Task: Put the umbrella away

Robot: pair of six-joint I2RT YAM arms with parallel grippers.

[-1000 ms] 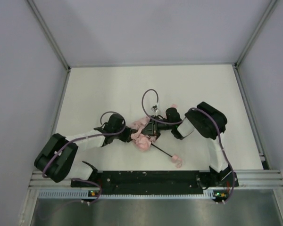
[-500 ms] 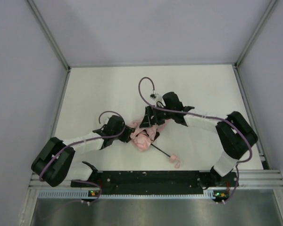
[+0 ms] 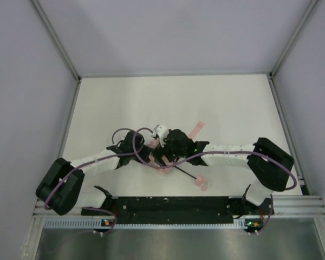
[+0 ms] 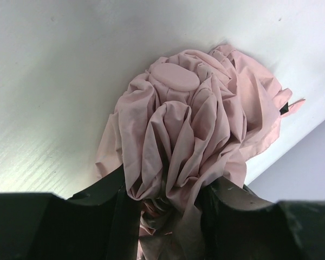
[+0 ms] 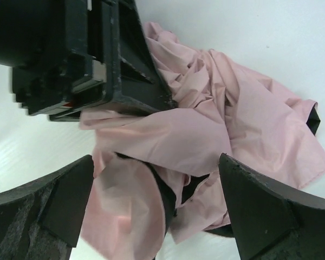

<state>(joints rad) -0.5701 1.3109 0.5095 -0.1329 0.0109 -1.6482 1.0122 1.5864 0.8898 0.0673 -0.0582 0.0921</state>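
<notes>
Top view: the pale pink folding umbrella [image 3: 161, 160] lies on the white table [image 3: 151, 97], near the front edge and about midway between the two arm bases. Both wrists crowd over the canopy, so only scraps of fabric show there. The thin black shaft [image 3: 185, 173] runs out toward the front right and ends in the small pink handle [image 3: 201, 183], which lies clear of both arms. A pink strip [image 3: 196, 129] pokes out behind the right wrist; cannot tell whether it is a strap or a fold of canopy.

Left wrist view: the left gripper [image 4: 170, 208] pinches a thick gather of the canopy, with fabric bulging between and over its black fingers [image 4: 122, 208]. A round pink cap [image 4: 175, 77] sits at the top of the bunch. What lies inside the gather, ribs or shaft, is hidden by cloth. The lower part of the grip is cut off at the frame edge.

Right wrist view: the right gripper [image 5: 162, 216] is spread wide, one finger on each side of the crumpled fabric, neither pressing it. The left gripper's black body fills the upper left and covers part of the canopy. A dark piece shows under the folds near centre, too obscured to identify.
</notes>
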